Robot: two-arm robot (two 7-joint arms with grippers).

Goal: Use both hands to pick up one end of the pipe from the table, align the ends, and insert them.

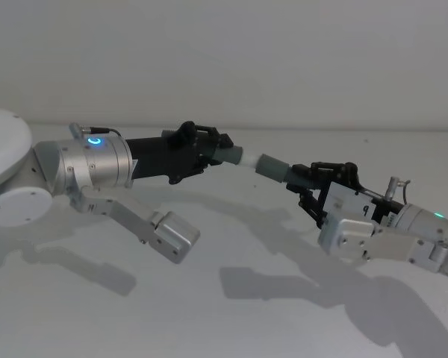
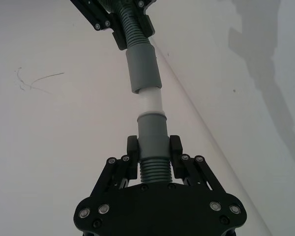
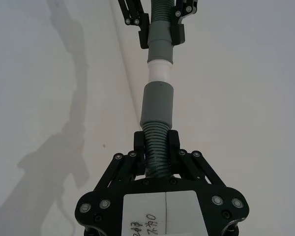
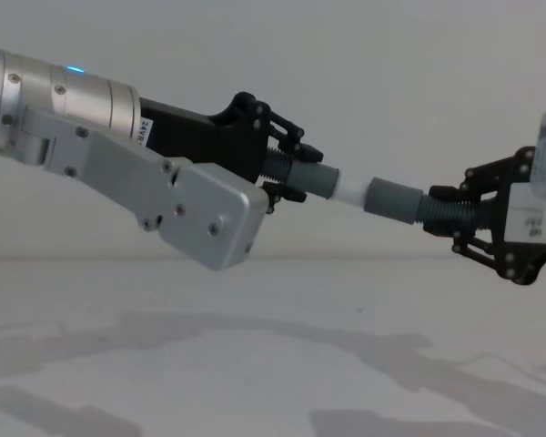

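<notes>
Both pipe pieces are held in the air above the table, in one line. My left gripper is shut on the smooth grey part of the short piece, next to the ribs. Its white spigot tip points right. My right gripper is shut on the ribbed hose of the longer piece, just behind its smooth grey cuff. The white tip reaches the mouth of the cuff; a short white stretch still shows between the two grey parts. How deep it sits I cannot tell.
The left arm's silver link and wrist camera block hang below the left gripper. The right arm's silver housing sits low at the right. A pale wall rises behind the table's far edge.
</notes>
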